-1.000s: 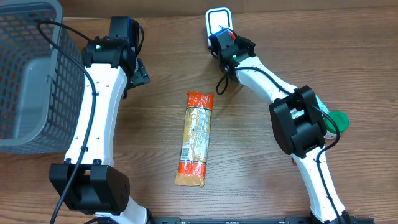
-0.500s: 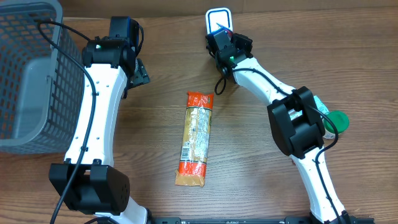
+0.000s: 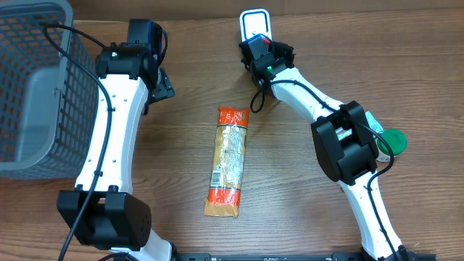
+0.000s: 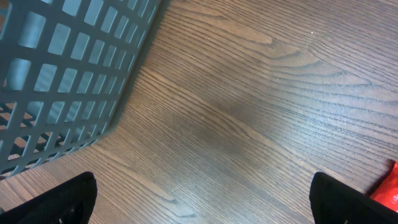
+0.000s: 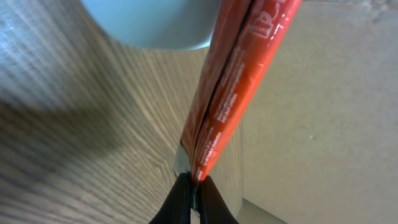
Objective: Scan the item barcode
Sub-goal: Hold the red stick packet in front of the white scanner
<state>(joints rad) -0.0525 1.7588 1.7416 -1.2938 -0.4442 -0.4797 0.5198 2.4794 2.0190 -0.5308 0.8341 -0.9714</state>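
Thin red packet [image 5: 238, 81] in clamped claw [image 5: 194, 185]

Right fingers [image 5: 186, 200]: thin sachet [image 5: 239, 74] pinched between them, standing edge-on out past the tips. Scanner [image 3: 254, 22] just beyond the tips, at the far edge of the worktop [image 3: 420, 58].

Left fingers [image 4: 68, 202]: apart, bare worktop between them. Basket [image 3: 29, 87] to their left, resting on the worktop, near but not touching.

Long packet [image 3: 228, 163] flat on the worktop, nearer the robot than both sets of fingers, between the two arms, lengthwise front to back.

Round item [image 3: 394, 140] well right of the right fingers, against the right arm, partly hidden.
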